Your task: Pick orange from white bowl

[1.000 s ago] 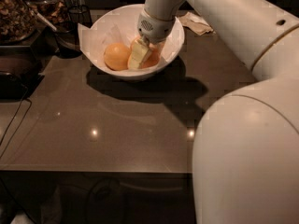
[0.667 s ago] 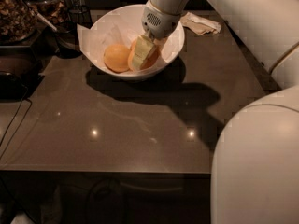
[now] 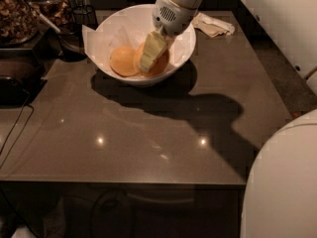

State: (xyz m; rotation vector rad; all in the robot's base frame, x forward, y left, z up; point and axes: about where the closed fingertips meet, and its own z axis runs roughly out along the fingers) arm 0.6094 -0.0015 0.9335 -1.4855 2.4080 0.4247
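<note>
White bowl (image 3: 148, 79): large, round, glossy, with sloping sides; stands in the upper centre of the frame on the table, lined with crinkled white paper (image 3: 105, 36) that rises above its left rim.
Left orange (image 3: 123, 61): round orange fruit lying inside the bowl, left of centre, fully visible, clear of the gripper.
Right orange (image 3: 162, 66): second round orange fruit in the bowl, just beside the first and partly covered by the gripper.
Gripper (image 3: 148, 58): pale cream, lowered into the bowl at a tilt, tip pointing down-left, lying over the right orange. Contact appears likely; whether it is clasping the fruit cannot be told.
Arm (image 3: 173, 6): white, jointed, entering from the top edge and ending over the bowl.
Table (image 3: 148, 143): dark grey-brown, glossy, with light spots and the arm's shadow below the bowl.
Crumpled napkin (image 3: 214, 26): pale, on the table right of the bowl, apart from it.
Robot body (image 3: 285, 182): white curved shell, lower right corner.
</note>
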